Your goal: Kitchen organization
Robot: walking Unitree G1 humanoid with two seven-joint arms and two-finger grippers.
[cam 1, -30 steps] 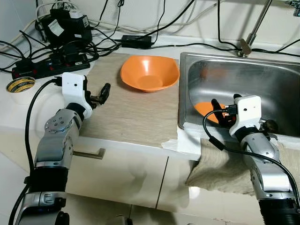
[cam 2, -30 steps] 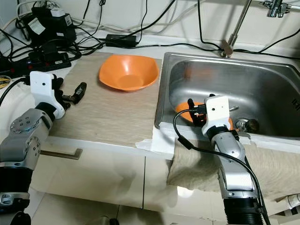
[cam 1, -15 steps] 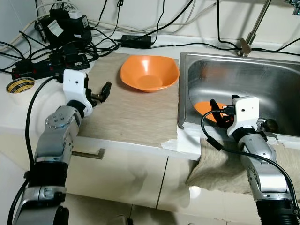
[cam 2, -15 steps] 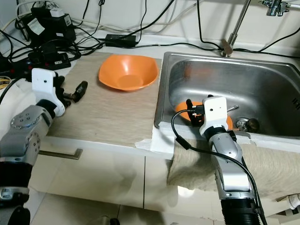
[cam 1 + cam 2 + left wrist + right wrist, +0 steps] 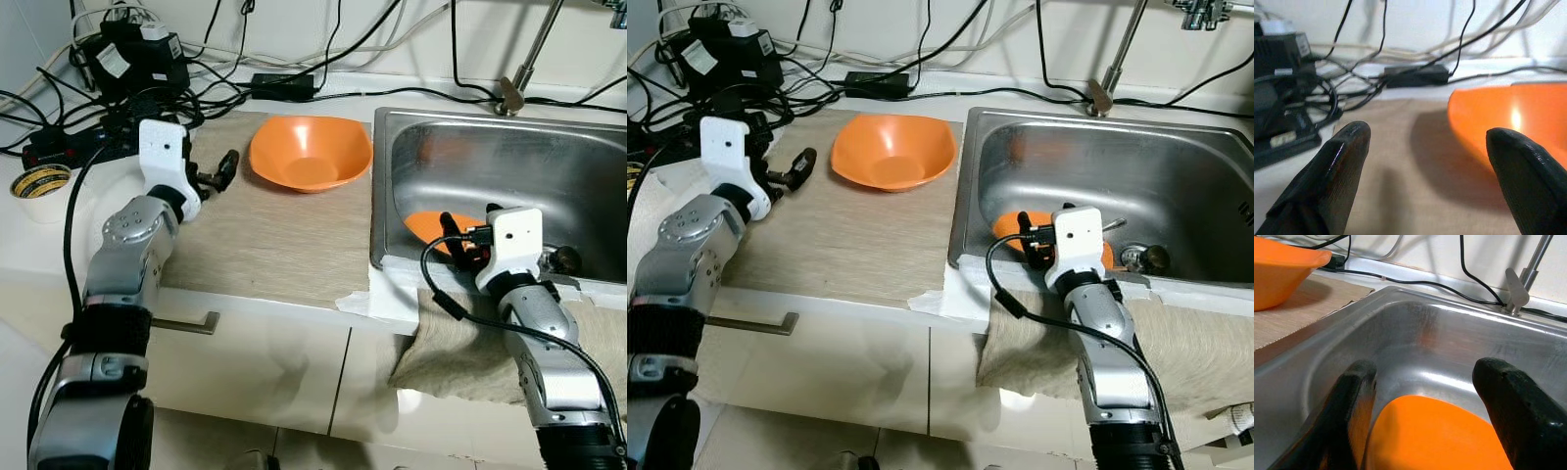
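While the left gripper (image 5: 217, 174) moves with its fingers spread just at nine o'clock of the orange bowl (image 5: 310, 153) on the mat (image 5: 265, 235), the right gripper (image 5: 1425, 396) hangs open above the orange dish (image 5: 1435, 435) in the sink (image 5: 549, 157), at three o'clock. I think each arm is lined up to take its piece.

Bright, even light; glare streaks the sink (image 5: 509, 166), soft shadow under the bowl (image 5: 311, 152), wrist views blur close up.
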